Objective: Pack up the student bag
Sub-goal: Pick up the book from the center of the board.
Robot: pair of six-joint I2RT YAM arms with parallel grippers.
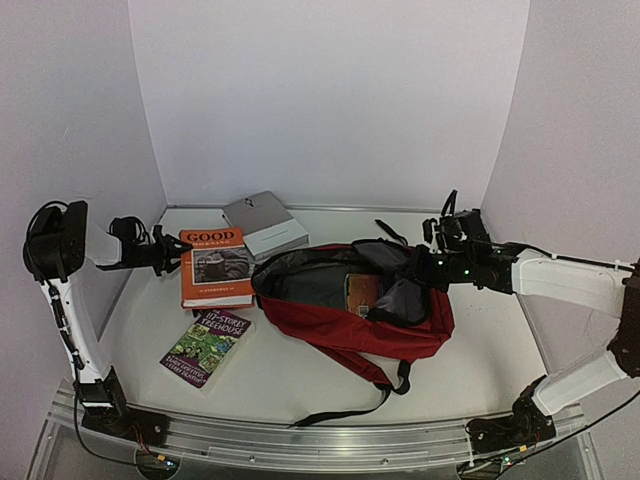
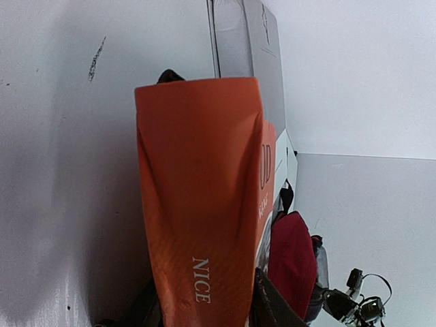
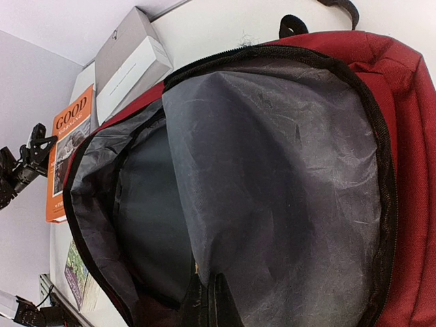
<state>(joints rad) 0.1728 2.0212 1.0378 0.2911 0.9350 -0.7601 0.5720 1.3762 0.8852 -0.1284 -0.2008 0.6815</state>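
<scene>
Centre-frame on tabletop [image 1: 280, 380], red backpack [image 1: 350, 320] gapes toward frame left, right jaws clenched on its grey lining. Orange book [image 1: 215, 265] lies just left of mouth, long axis up-frame. Nearer left jaws straddle its left edge; grip unclear.

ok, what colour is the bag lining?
Grey lining inside the red student bag; clearest in the right wrist view.

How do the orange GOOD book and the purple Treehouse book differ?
The orange GOOD book is larger, with the left gripper straddling its edge. The purple Treehouse book is smaller, nearer the arm bases, and untouched. Both lie cover up outside the student bag.
</scene>
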